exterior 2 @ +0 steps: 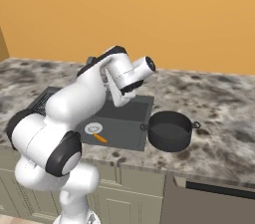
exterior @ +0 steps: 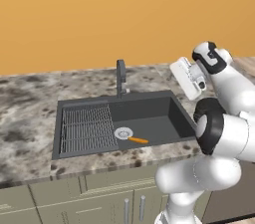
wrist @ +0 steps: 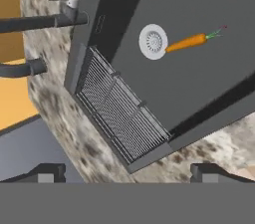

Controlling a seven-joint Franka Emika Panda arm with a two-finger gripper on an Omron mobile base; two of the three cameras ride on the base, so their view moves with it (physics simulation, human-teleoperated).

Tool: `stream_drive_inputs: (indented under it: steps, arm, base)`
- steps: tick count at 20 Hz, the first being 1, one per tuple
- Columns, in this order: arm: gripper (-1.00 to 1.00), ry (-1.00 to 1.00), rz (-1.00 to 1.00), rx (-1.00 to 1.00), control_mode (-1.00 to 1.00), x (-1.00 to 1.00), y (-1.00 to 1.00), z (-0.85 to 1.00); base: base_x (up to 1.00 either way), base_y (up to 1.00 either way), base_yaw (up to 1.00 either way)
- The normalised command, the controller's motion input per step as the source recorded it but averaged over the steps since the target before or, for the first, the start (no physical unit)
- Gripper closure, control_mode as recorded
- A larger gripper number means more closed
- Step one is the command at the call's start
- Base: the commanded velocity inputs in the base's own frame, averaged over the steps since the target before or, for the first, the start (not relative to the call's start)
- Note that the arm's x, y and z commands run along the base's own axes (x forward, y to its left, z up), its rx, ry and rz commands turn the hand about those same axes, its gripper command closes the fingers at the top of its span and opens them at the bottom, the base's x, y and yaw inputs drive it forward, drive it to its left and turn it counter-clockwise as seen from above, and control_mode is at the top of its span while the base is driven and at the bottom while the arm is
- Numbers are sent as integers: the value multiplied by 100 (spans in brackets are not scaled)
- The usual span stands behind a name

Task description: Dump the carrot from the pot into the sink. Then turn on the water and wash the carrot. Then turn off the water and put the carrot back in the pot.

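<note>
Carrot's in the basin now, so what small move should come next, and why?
Probably swing the gripper toward the faucet to start the water. The carrot already lies on the sink floor beside the drain, the pot stands on the counter, the fingers are open and hold nothing.

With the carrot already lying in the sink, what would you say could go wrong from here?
1. The carrot lies beside the drain, away from the faucet; water might miss it.
2. It is thin and flat on the sink floor, so the open tool could slip off it.
3. The pot sits near the counter edge; a swinging arm could nudge it.
</note>
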Motion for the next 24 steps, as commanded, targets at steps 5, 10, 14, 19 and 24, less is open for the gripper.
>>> stream_drive_inputs:
  steps: [5, 10, 14, 19, 24]
  arm:
    - [-100, -21, 24, -6, -100, -6, 27, -2]
    - [-100, -7, 3, -8, -100, 0, 57, 0]
    - [-100, 0, -5, -3, -100, -1, 48, -2]
    - [-100, 0, -27, 0, -100, 0, 5, -14]
    - [-100, 0, -32, 0, -100, 3, 1, -17]
  base:
    - [0, 0, 0]
    - [0, 0, 0]
    - [0, 0, 0]
    - [0, 0, 0]
    - [0, 0, 0]
